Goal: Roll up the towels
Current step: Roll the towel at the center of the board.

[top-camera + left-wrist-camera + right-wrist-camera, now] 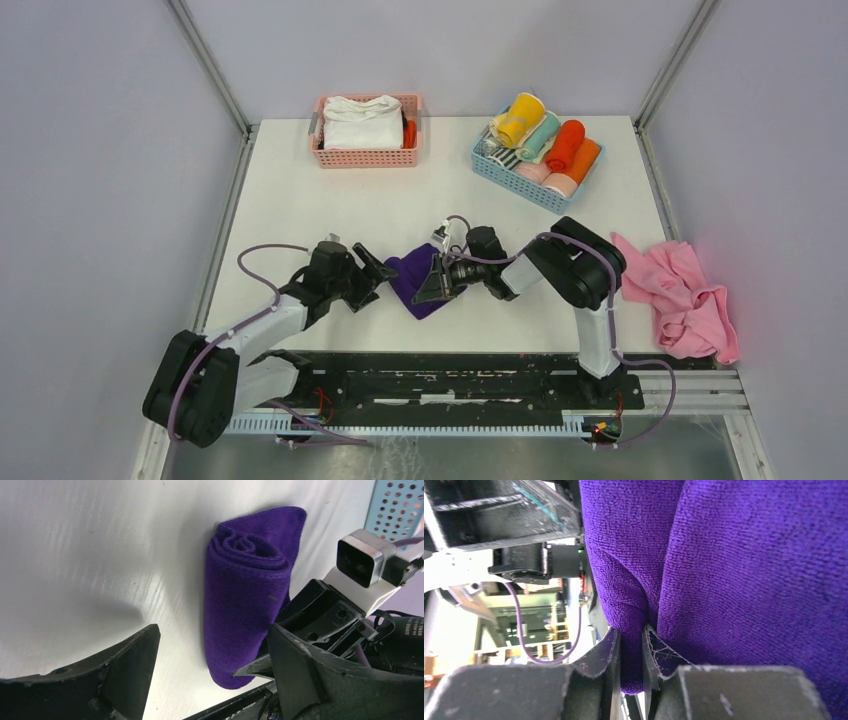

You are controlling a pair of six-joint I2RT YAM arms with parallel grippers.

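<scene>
The towel (415, 287) lies rolled on the table (330, 200), toward 6 o'clock. Your right gripper (631, 647), at its 3 o'clock, is clenched on a fold of its edge, probably so the roll can't unwind. Your left gripper (375, 278) sits spread open at 9 o'clock.

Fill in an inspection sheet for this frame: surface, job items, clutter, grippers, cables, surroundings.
Surface: white table, arms mounted at its near edge.
Job's things: purple towel partly rolled, mid-table; pink towel crumpled at the right edge; pink basket holding folded white towels; blue basket holding rolled towels.
Clutter: nothing seen.
Grippers: left gripper open beside the purple towel; right gripper shut on a fold of it.
Cables: purple cables loop along both arms.
Surroundings: plain grey walls with metal frame posts.
</scene>
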